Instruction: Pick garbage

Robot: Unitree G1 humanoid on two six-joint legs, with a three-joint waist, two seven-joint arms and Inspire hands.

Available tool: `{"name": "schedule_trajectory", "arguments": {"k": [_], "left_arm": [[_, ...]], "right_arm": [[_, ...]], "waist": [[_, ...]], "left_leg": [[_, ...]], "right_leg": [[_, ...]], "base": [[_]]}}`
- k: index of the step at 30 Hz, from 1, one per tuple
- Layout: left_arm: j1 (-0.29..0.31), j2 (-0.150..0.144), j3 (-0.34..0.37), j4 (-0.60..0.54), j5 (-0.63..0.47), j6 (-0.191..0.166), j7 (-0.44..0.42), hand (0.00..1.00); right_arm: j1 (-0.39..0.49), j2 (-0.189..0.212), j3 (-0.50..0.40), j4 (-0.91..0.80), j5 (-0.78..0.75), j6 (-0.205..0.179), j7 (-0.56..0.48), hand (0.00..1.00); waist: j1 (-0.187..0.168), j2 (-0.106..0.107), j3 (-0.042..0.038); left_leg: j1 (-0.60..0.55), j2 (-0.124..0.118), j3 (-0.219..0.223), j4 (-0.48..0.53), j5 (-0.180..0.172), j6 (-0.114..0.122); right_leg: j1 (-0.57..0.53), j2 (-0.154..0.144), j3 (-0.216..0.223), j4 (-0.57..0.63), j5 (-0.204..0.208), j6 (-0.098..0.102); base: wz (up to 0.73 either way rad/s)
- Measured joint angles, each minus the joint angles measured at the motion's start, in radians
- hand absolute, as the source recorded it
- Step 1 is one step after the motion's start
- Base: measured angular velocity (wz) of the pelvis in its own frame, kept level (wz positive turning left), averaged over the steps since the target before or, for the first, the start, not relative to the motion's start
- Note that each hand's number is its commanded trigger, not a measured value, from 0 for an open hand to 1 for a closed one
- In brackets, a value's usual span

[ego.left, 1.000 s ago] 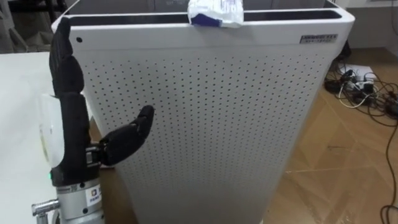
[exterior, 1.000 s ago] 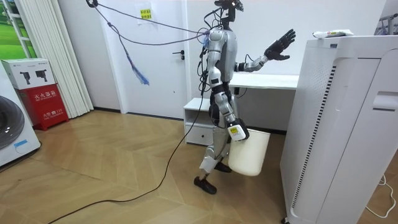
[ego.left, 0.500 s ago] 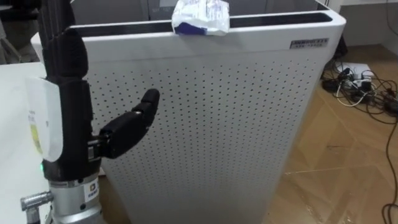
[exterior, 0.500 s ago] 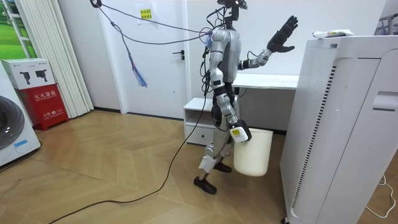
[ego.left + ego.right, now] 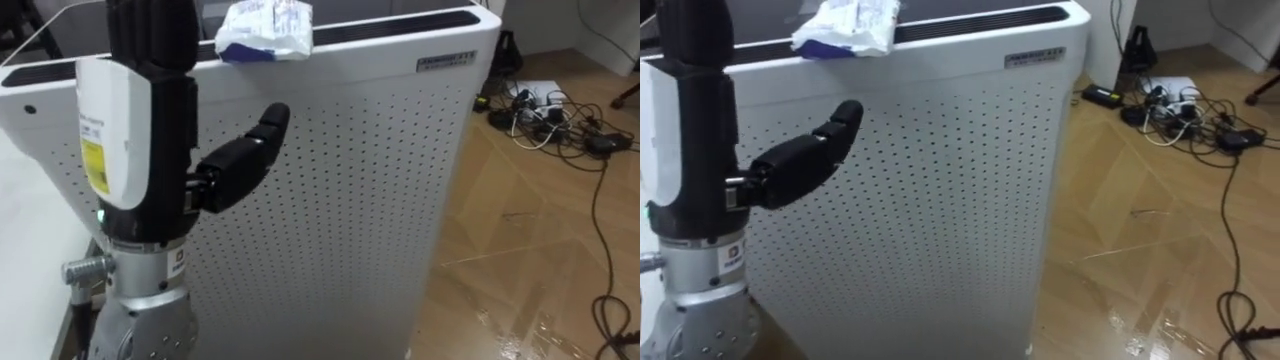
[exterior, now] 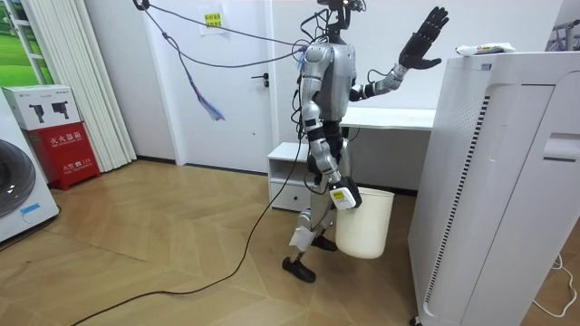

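Left eye view, left to right. A white desk (image 5: 22, 250) occupies the left edge. The left hand (image 5: 168, 130) is raised upright in front of the near face of a tall white perforated cabinet (image 5: 350, 200). It is released, with straight fingers pointing up, the thumb (image 5: 245, 158) spread to the right, and nothing held. The garbage, a crumpled white and blue wrapper (image 5: 265, 30), lies on the cabinet's top at its near edge, right of the hand and apart from it. Far right, a tangle of cables (image 5: 545, 110) lies on the wooden floor (image 5: 520, 270).

Room view. The robot stands at the desk's left end, left of the cabinet. Its right hand (image 6: 341, 194) hangs low at the rim of a white bin (image 6: 370, 226); it grasps the bin.
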Motion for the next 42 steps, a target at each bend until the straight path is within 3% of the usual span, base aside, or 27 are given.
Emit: {"name": "schedule_trajectory", "arguments": {"k": [7,13,18,20,21,22,23,24,25,26,27,30,33,37,38,40,42], "left_arm": [[-0.059,0.046,-0.027,0.023,0.008,0.018,0.000,0.00],[-0.098,0.109,-0.041,0.125,0.046,0.048,-0.021,0.00],[-0.098,0.114,-0.042,0.194,0.077,0.097,-0.069,0.00],[-0.098,0.120,-0.042,0.199,0.081,0.099,-0.068,0.00],[-0.097,0.129,-0.042,0.199,0.081,0.096,-0.068,0.00],[-0.097,0.160,-0.036,0.197,0.081,0.090,-0.068,0.00],[-0.095,0.173,-0.037,0.204,0.080,0.085,-0.071,0.00],[-0.096,0.187,-0.036,0.207,0.078,0.085,-0.074,0.00],[-0.098,0.205,-0.036,0.220,0.076,0.086,-0.087,0.00],[-0.105,0.209,-0.039,0.232,0.077,0.086,-0.099,0.00],[-0.108,0.209,-0.040,0.235,0.077,0.087,-0.106,0.00],[-0.119,0.211,-0.042,0.269,0.078,0.100,-0.108,0.00],[-0.119,0.217,-0.043,0.276,0.078,0.136,-0.131,0.00],[-0.120,0.231,-0.042,0.276,0.081,0.180,-0.172,0.00],[-0.120,0.231,-0.042,0.276,0.083,0.184,-0.176,0.52],[-0.120,0.234,-0.042,0.276,0.087,0.197,-0.183,1.00],[-0.120,0.234,-0.042,0.273,0.087,0.204,-0.193,1.00]], "right_arm": [[0.008,-0.019,0.000,-0.007,-0.009,0.000,0.008,1.00],[0.006,-0.018,-0.002,-0.012,-0.038,0.002,0.008,1.00],[0.004,-0.016,-0.020,-0.009,-0.040,0.028,0.009,1.00],[0.003,-0.017,-0.033,-0.006,-0.042,0.032,0.009,1.00],[0.000,-0.015,-0.032,0.001,-0.050,0.032,0.007,1.00],[-0.011,-0.013,-0.031,0.002,-0.065,0.033,0.004,1.00],[0.001,-0.027,-0.035,-0.012,-0.070,0.034,0.000,1.00],[0.003,-0.029,-0.035,-0.014,-0.071,0.035,-0.004,1.00],[0.005,-0.035,-0.044,-0.013,-0.070,0.042,-0.013,1.00],[0.005,-0.040,-0.054,-0.014,-0.071,0.045,-0.016,1.00],[0.003,-0.040,-0.062,-0.018,-0.071,0.045,-0.016,1.00],[-0.010,-0.032,-0.067,-0.019,-0.075,0.046,-0.012,1.00],[-0.009,-0.037,-0.065,-0.020,-0.071,0.067,-0.010,1.00],[-0.004,-0.038,-0.065,-0.016,-0.071,0.088,-0.010,1.00],[-0.004,-0.037,-0.065,-0.016,-0.071,0.088,-0.010,1.00],[-0.004,-0.035,-0.065,-0.017,-0.070,0.088,-0.010,1.00],[-0.005,-0.035,-0.065,-0.017,-0.070,0.090,-0.010,1.00]], "waist": [[-0.003,0.002,0.0000],[-0.024,0.021,0.0056],[-0.026,0.031,0.0063],[-0.010,0.044,0.0077],[-0.005,0.055,0.0090],[0.004,0.051,0.0115],[-0.015,0.070,0.0106],[-0.022,0.068,0.0114],[-0.034,0.062,0.0158],[-0.038,0.066,0.0132],[-0.040,0.067,0.0124],[-0.032,0.063,0.0093],[-0.027,0.064,0.0069],[-0.025,0.078,-0.0036],[-0.024,0.079,-0.0044],[-0.017,0.081,-0.0058],[-0.015,0.082,-0.0063]], "left_leg": [[0.011,0.002,0.000,-0.012,0.001,-0.001],[0.042,0.000,-0.012,-0.036,0.001,-0.002],[0.046,0.005,-0.024,-0.050,0.004,-0.006],[0.062,0.022,-0.106,-0.073,0.011,-0.014],[0.082,0.040,-0.196,-0.091,0.014,-0.016],[0.082,0.048,-0.225,-0.088,0.011,-0.021],[0.064,0.063,-0.215,-0.077,0.009,-0.041],[0.060,0.063,-0.186,-0.078,0.014,-0.050],[0.057,0.060,-0.114,-0.087,0.020,-0.058],[0.055,0.069,-0.050,-0.092,0.028,-0.051],[0.059,0.070,-0.035,-0.099,0.031,-0.049],[0.061,0.060,-0.021,-0.101,0.033,-0.046],[0.058,0.057,-0.010,-0.096,0.036,-0.042],[0.057,0.055,-0.004,-0.088,0.038,-0.041],[0.057,0.055,-0.004,-0.087,0.038,-0.041],[0.058,0.056,-0.004,-0.086,0.038,-0.041],[0.058,0.056,-0.004,-0.085,0.038,-0.041]], "right_leg": [[0.001,0.001,0.005,0.001,0.000,0.000],[0.016,0.002,0.006,0.001,0.000,0.000],[0.002,0.006,0.011,0.010,0.000,0.000],[-0.040,0.018,-0.002,0.081,-0.001,-0.002],[-0.075,0.039,0.005,0.120,-0.023,-0.022],[-0.101,0.062,0.050,0.006,0.023,-0.059],[-0.083,0.077,0.036,-0.003,0.090,-0.059],[-0.077,0.074,0.027,-0.002,0.091,-0.060],[-0.070,0.071,0.039,-0.001,0.091,-0.060],[-0.073,0.070,0.066,-0.002,0.089,-0.059],[-0.077,0.071,0.067,-0.002,0.089,-0.058],[-0.082,0.080,0.062,-0.002,0.088,-0.056],[-0.085,0.076,0.063,0.000,0.088,-0.056],[-0.087,0.074,0.066,0.005,0.087,-0.055],[-0.087,0.074,0.065,0.006,0.087,-0.055],[-0.089,0.074,0.065,0.009,0.087,-0.055],[-0.089,0.074,0.065,0.010,0.087,-0.055]], "base": [[-0.02],[-0.07],[-0.07],[-0.29],[-0.47],[-0.15],[0.15],[0.61],[0.50],[0.41],[0.17],[-0.13],[-0.09],[-0.04],[0.00],[0.00],[0.00]]}}
